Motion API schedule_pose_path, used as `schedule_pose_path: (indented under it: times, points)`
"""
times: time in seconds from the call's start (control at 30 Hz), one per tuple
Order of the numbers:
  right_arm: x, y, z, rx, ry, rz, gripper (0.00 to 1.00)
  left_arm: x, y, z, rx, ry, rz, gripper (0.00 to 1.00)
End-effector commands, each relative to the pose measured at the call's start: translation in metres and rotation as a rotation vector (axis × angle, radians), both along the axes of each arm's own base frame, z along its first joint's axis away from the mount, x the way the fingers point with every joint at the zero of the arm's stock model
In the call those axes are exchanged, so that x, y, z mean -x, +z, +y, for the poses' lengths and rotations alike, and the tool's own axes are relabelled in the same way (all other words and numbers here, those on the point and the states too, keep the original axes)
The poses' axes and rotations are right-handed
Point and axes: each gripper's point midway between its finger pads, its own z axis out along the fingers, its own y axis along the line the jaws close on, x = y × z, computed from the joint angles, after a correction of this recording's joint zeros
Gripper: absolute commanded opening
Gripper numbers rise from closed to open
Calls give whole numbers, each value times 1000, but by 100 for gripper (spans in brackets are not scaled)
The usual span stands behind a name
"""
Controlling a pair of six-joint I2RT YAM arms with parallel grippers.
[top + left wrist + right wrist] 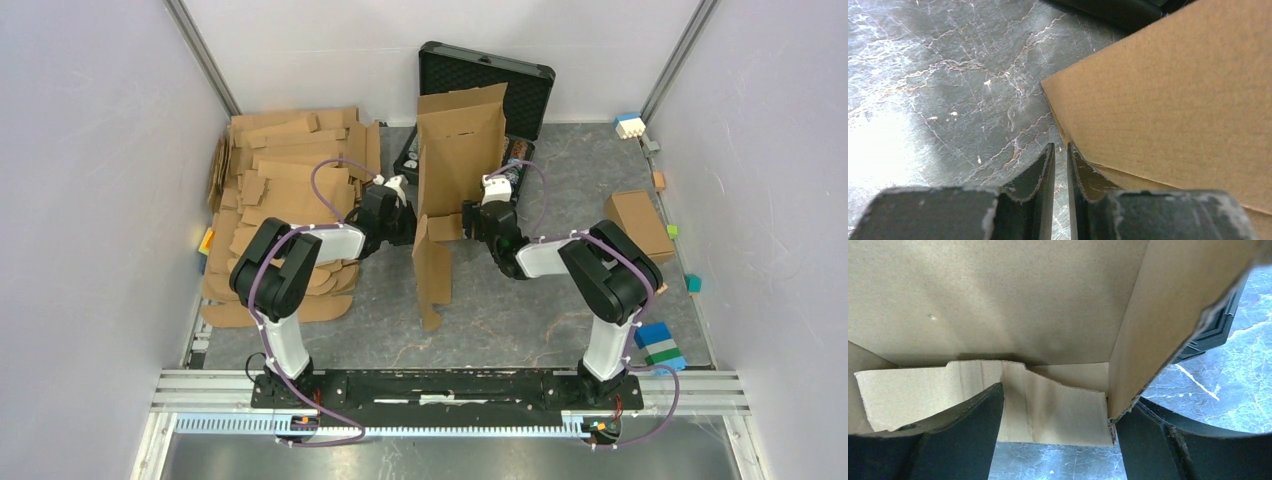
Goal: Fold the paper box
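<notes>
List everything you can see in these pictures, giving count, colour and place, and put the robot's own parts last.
paper box: one, brown, standing half-folded at the table's centre
cardboard sheets: a pile, brown, left side
small box: one, brown, right side
case: one, black, open, behind the paper box
blocks: several, blue, green, white, along the right edge
table: one, grey marbled
left gripper: one, black, closed, beside the paper box's edge
right gripper: one, black, open, around a flap of the paper box
</notes>
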Motion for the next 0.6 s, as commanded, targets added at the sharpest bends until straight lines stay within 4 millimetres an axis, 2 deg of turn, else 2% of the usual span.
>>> schedule_pose_path:
  times: [0.0, 0.2, 0.4, 0.47, 0.57]
  points:
    - [6, -33, -8, 73, -60, 127, 82, -4, 22, -17, 21, -69, -70, 22]
    - [21, -54, -31, 162, -135, 205, 82, -1, 23, -19, 20, -83, -71, 22]
    - [36, -57, -56, 304, -181, 235, 84, 1, 23, -19, 14, -90, -70, 22]
    - [44, -57, -62, 298, -183, 229, 86, 1, 24, -18, 9, -90, -72, 23]
    - [54, -50, -65, 250, -174, 188, 82, 2, 24, -18, 8, -92, -73, 23]
